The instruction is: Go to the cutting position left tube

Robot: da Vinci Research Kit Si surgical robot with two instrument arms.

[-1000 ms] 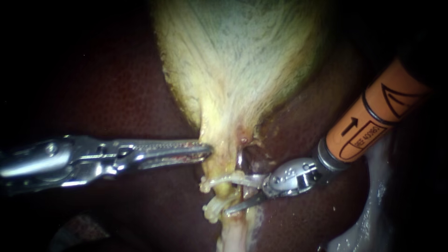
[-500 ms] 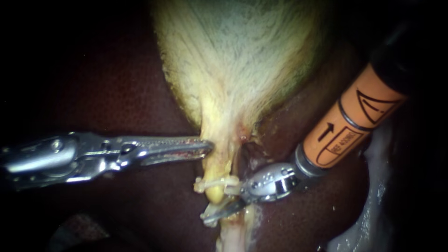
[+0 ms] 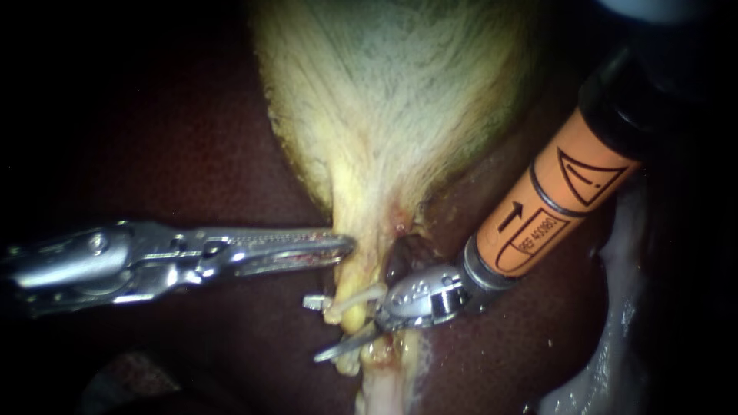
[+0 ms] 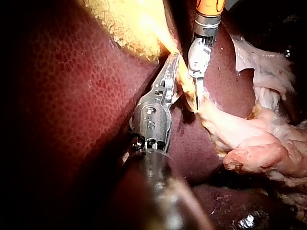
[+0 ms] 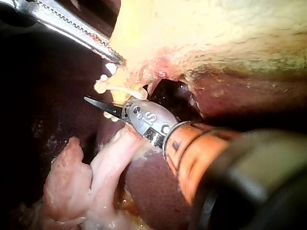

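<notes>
While my left instrument [image 3: 344, 247] pinches the gallbladder [image 3: 384, 115] mid-frame, my right instrument [image 3: 314, 330] has its blades open around the tube [image 3: 355, 315] below.

Gallbladder [image 3: 392, 100] lies on the liver [image 3: 177, 138], narrowing toward both instrument tips. Left instrument [image 3: 344, 246]: tip touches the gallbladder's neck from the side. Right instrument [image 3: 315, 330]: jaws apart, one on each side of the tube [image 3: 355, 315] that runs on from that neck, just past the left tip. What looks like a clip [image 3: 361, 296] crosses the tube beside one jaw. Loose tissue [image 5: 86, 182] lies beside the right shaft.
</notes>
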